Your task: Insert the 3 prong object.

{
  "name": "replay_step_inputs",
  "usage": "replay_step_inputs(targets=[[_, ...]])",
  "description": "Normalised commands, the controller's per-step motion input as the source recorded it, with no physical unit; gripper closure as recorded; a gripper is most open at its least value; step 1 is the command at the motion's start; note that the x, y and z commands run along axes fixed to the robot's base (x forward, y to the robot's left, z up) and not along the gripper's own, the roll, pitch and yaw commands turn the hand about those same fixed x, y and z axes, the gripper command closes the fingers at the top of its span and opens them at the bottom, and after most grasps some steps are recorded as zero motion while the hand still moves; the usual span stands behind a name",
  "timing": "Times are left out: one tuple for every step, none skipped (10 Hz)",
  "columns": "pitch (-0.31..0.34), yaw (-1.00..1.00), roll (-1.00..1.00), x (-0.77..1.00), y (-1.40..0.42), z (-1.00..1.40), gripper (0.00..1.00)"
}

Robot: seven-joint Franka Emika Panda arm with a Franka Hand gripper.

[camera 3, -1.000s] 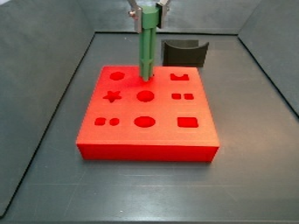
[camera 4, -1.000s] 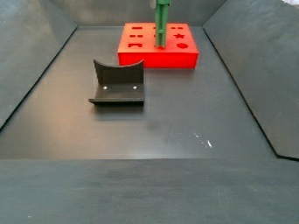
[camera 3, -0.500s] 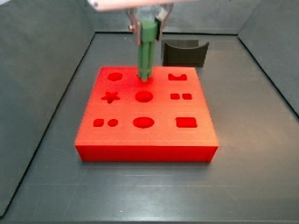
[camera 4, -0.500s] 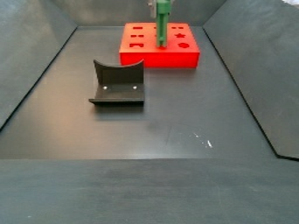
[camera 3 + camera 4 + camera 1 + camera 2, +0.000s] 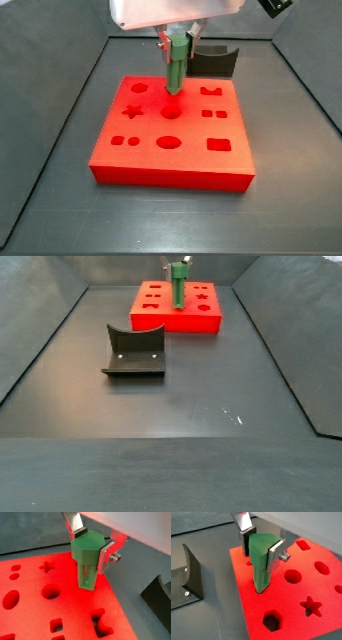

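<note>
While the gripper (image 5: 92, 546) clamps its top, the green 3 prong object (image 5: 86, 564) stands upright over the red block (image 5: 171, 135), its lower end apparently inside a hole. The dark fixture (image 5: 134, 352) sits well apart.

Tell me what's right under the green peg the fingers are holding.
The gripper holds the green peg upright, its lower end against the red block. Round and star holes lie beside it. The peg's tip covers whatever hole sits beneath, so that spot can't be seen.
</note>
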Motion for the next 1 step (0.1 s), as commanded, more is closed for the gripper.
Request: replay_step_inputs(targets=[[0.0, 0.0, 0.0, 0.0, 0.0, 0.0, 1.0]])
